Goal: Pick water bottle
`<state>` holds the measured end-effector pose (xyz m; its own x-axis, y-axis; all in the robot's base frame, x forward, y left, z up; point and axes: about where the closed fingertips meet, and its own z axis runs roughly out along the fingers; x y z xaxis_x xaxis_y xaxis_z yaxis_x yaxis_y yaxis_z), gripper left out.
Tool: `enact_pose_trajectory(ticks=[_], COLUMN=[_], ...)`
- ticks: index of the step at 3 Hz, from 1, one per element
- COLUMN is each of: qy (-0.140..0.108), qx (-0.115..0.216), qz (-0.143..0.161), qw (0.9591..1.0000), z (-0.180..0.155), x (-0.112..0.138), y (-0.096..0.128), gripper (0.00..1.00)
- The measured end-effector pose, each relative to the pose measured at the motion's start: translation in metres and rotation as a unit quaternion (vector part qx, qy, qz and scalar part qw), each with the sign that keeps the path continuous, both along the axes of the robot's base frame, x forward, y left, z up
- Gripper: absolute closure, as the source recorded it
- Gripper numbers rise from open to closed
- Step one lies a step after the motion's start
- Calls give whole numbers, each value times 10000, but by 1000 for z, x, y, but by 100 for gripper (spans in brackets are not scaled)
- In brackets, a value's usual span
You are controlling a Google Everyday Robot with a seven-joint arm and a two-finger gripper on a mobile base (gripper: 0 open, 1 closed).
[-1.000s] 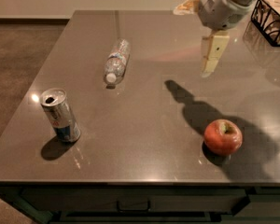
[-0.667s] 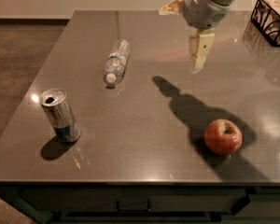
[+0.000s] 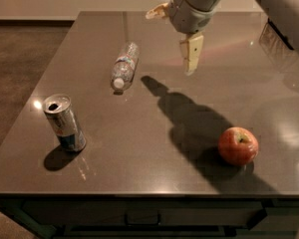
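The water bottle [image 3: 125, 65] is small, clear and crinkly, and lies on its side on the dark table [image 3: 139, 148], left of centre, with its white cap toward the front. My gripper [image 3: 169, 44] hangs above the table to the bottle's right, a little farther back and apart from it. Its two pale fingers [image 3: 192, 53] are spread wide open and hold nothing. The arm's shadow falls on the table just right of the bottle.
A silver-and-blue drink can [image 3: 65, 122] stands upright at the front left. A red apple [image 3: 238, 146] sits at the front right. A dark wire basket [image 3: 275, 34] is at the far right edge, partly behind my arm.
My gripper has moved left across the table toward the bottle, and its shadow has moved with it. The bottle, can and apple have not moved.
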<state>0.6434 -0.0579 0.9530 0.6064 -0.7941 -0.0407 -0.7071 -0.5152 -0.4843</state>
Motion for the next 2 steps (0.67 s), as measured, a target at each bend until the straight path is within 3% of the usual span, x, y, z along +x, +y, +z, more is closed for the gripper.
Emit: enact_pose_trajectory(ticks=[1,2], qy=[-232,-430], qx=[-215,-541], qz=[373,807], qw=[9988,9943], z=[-11,-17], x=[10,12], y=[20,44], gripper=[0,0])
